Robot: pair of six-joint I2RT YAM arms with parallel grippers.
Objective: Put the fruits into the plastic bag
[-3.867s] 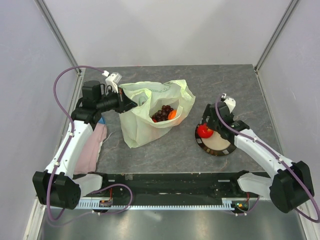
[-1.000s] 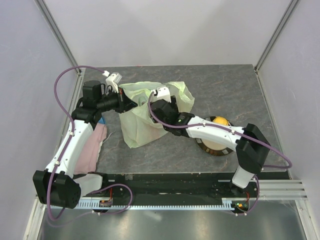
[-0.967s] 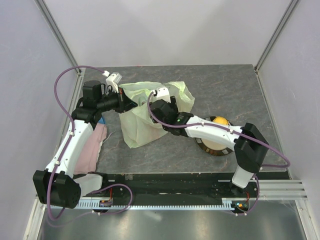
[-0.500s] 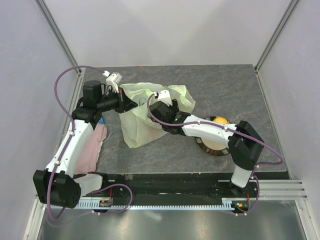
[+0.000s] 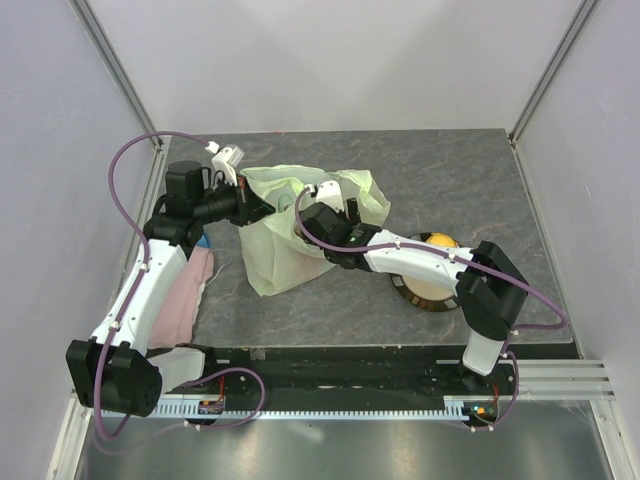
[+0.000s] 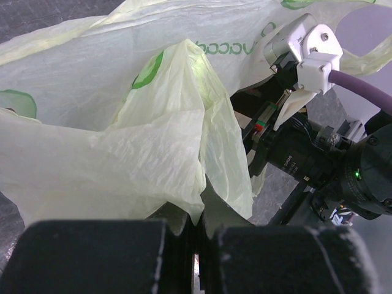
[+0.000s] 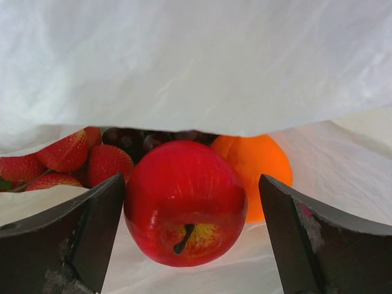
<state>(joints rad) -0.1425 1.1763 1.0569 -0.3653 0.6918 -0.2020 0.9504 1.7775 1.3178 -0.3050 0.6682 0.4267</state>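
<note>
Top external view: the plastic bag (image 5: 290,240) is seen standing open on the grey counter (image 5: 450,180). Its left rim is pinched by the closed left fingers (image 5: 255,208), and in the left wrist view a fold of the thin film is seen clamped between them. The right fingers (image 5: 312,212) are reached into the bag's mouth from the right.

In the right wrist view these fingers are spread wide. The red apple (image 7: 184,211) is seen between them, resting on the bag's inner film with its stem end facing the camera. A clear gap is seen at its right side, and at its left the finger stands just beside it. Deeper inside the bag, behind the apple, an orange (image 7: 260,165), dark grapes (image 7: 138,139) and small red fruits (image 7: 67,150) are lying together.

Right of the bag, a yellow lemon (image 5: 440,242) is seen on a dark-rimmed plate (image 5: 425,300), partly covered by the right arm. Left of the bag, a pink cloth (image 5: 180,300) is lying under the left arm.
</note>
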